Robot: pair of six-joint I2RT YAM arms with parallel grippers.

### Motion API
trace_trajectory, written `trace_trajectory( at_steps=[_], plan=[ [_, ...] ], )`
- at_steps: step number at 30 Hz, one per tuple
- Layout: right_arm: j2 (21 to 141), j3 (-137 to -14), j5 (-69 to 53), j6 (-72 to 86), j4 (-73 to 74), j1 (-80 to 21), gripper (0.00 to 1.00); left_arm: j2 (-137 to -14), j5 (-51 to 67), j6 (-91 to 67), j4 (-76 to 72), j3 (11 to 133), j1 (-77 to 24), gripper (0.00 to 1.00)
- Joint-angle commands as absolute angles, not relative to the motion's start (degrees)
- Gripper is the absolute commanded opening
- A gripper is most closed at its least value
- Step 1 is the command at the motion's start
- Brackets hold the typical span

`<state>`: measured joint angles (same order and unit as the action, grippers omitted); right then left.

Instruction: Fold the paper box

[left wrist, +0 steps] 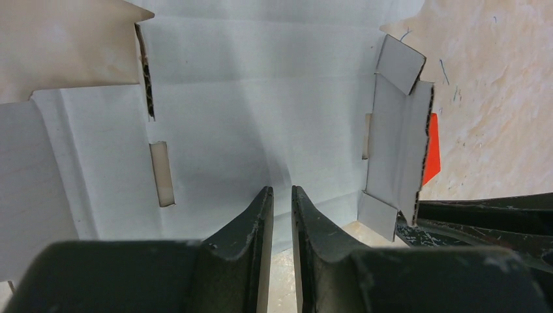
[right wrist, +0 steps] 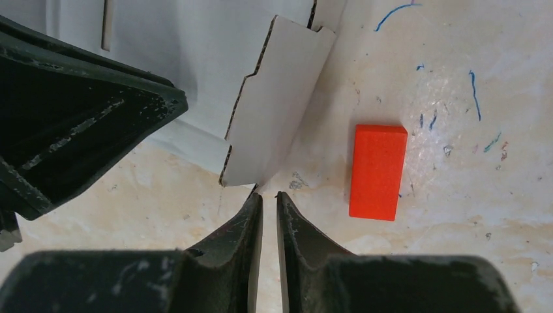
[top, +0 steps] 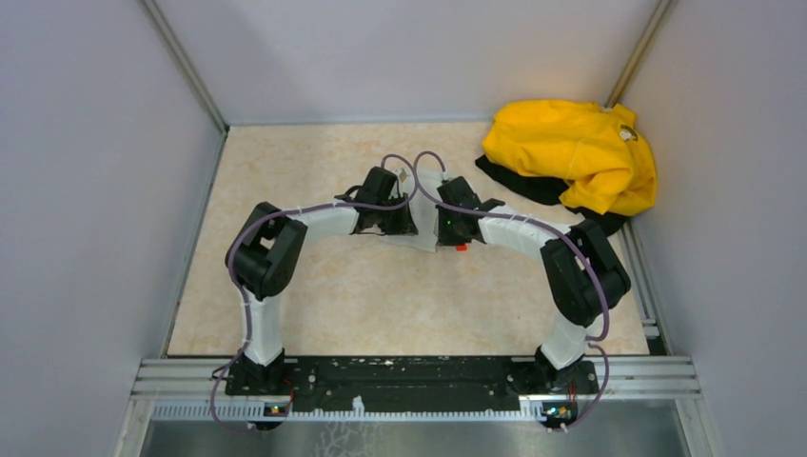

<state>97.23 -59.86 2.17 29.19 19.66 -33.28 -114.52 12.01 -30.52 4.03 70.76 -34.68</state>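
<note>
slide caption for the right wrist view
Right gripper at the lower corner of a raised flap of the paper box, red block beside it on the table

A pale beige, marbled tabletop (top: 333, 295) sat between plain grey walls. Near its middle lay the paper box (left wrist: 261, 98), a thin grey-white die-cut sheet, mostly flat on the surface, with slots cut into it and one side flap raised at its right edge. Just beside that raised flap, apart from it, a small red block (right wrist: 377, 171) lay flat on the tabletop. Thin blue pen marks (right wrist: 475, 94) speckled the surface around the block. In the far right corner a crumpled yellow garment (top: 571, 152) was heaped over a black cloth (top: 533, 186), well apart from the sheet.
</note>
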Motion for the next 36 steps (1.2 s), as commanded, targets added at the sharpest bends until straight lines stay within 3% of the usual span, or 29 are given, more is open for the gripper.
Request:
trace_trajectory(
  at_steps=[1, 16, 36],
  plan=[
    [98.70, -63.79, 0.49, 30.10, 15.97, -34.49, 0.15, -119.61, 11.47, -30.06, 9.67, 69.25, -36.23, 0.23],
    [102.95, -66.09, 1.01, 29.96, 16.52, -35.97, 0.15, -120.35, 12.01, -30.05, 9.52, 69.40, -36.33, 0.23],
    [111.15, -74.17, 14.13, 28.19, 23.70, -42.19, 0.15, -121.20, 13.11, -30.41, 8.41, 68.79, -36.47, 0.23]
  ],
)
